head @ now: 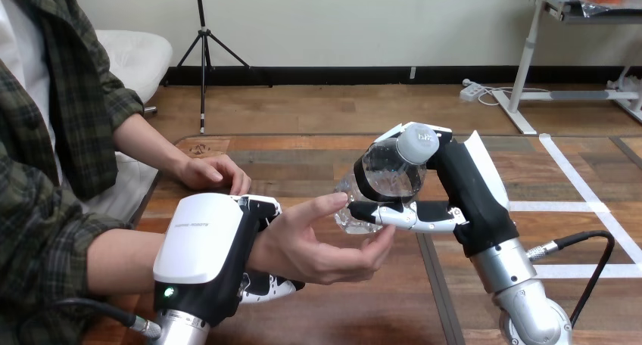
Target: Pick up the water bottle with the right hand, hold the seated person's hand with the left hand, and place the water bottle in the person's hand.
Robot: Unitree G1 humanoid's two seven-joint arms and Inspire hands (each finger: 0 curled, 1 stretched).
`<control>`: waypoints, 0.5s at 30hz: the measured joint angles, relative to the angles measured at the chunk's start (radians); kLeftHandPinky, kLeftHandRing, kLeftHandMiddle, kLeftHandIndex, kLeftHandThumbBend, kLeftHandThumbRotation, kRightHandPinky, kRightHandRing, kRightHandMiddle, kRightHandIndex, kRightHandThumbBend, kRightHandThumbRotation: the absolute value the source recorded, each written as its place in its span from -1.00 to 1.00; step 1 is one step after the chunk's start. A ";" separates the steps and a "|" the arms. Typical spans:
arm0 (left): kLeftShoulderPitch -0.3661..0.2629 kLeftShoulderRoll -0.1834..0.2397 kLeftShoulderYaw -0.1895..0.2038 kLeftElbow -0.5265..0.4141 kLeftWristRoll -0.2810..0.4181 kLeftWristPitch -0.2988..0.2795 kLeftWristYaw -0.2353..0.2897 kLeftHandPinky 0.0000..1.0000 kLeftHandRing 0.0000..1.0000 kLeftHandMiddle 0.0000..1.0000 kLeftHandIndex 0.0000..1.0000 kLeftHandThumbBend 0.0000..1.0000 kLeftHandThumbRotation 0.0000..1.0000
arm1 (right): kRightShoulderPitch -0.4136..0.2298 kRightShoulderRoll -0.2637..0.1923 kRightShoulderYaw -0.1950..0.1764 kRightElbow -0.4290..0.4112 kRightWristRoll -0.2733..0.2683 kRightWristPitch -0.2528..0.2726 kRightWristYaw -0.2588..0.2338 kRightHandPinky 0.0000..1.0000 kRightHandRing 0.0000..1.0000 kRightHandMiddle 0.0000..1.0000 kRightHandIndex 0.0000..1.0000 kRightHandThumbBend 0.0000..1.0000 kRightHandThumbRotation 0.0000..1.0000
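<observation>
A clear plastic water bottle (pixel 390 175) with a white cap lies tilted in my right hand (pixel 447 201), whose fingers and thumb are curled round it above the table's middle. The bottle's base touches the fingertips of the person's hand (pixel 318 243), which is held thumb-up and open. My left hand (pixel 216 247) is at the person's wrist, with fingers wrapped under and round it.
The person's other hand (pixel 212 171) rests flat on the wooden table (pixel 318 156) near its far left edge. White tape lines (pixel 583 201) cross the table's right side.
</observation>
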State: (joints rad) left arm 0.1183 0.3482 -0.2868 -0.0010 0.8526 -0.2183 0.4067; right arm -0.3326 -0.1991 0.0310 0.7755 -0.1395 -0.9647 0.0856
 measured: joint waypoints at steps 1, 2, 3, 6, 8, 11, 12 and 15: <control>0.000 0.000 0.000 0.000 0.000 0.000 0.000 -0.55 -0.48 -0.40 -0.44 0.69 -1.00 | 0.003 0.000 0.000 -0.005 0.002 0.000 0.001 -0.31 -0.20 -0.09 -0.07 0.43 -1.00; 0.000 0.000 0.001 0.000 0.000 0.000 0.000 -0.55 -0.48 -0.40 -0.44 0.70 -1.00 | 0.006 0.000 0.000 -0.010 0.004 0.000 0.002 -0.31 -0.21 -0.10 -0.07 0.43 -1.00; 0.000 0.000 0.001 0.000 0.000 0.000 -0.001 -0.55 -0.48 -0.40 -0.44 0.70 -1.00 | 0.010 0.000 0.000 -0.016 0.005 0.001 0.003 -0.31 -0.21 -0.10 -0.07 0.43 -1.00; 0.000 0.000 0.003 0.000 0.000 0.000 -0.002 -0.55 -0.48 -0.40 -0.44 0.70 -1.00 | 0.019 0.000 0.000 -0.035 0.010 0.001 0.008 -0.32 -0.22 -0.11 -0.07 0.44 -1.00; 0.000 0.000 0.005 0.000 0.000 0.000 -0.003 -0.55 -0.48 -0.40 -0.44 0.70 -1.00 | 0.026 0.000 0.000 -0.050 0.011 0.003 0.010 -0.33 -0.23 -0.11 -0.08 0.44 -1.00; 0.000 0.000 0.007 0.000 0.000 0.000 -0.004 -0.55 -0.48 -0.40 -0.44 0.70 -1.00 | 0.033 0.000 0.000 -0.068 0.012 0.006 0.014 -0.34 -0.23 -0.12 -0.08 0.45 -1.00; 0.000 0.000 0.008 0.000 0.000 0.000 -0.004 -0.55 -0.48 -0.40 -0.44 0.71 -1.00 | 0.036 0.000 0.000 -0.073 0.013 0.007 0.016 -0.34 -0.23 -0.12 -0.08 0.45 -1.00; 0.000 0.000 0.008 0.000 0.000 0.000 -0.004 -0.55 -0.48 -0.40 -0.44 0.72 -1.00 | 0.042 0.000 0.000 -0.090 0.016 0.009 0.021 -0.34 -0.24 -0.12 -0.08 0.45 -1.00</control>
State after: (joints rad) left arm 0.1184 0.3477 -0.2783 -0.0010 0.8526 -0.2185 0.4025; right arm -0.2901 -0.1991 0.0311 0.6860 -0.1235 -0.9559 0.1065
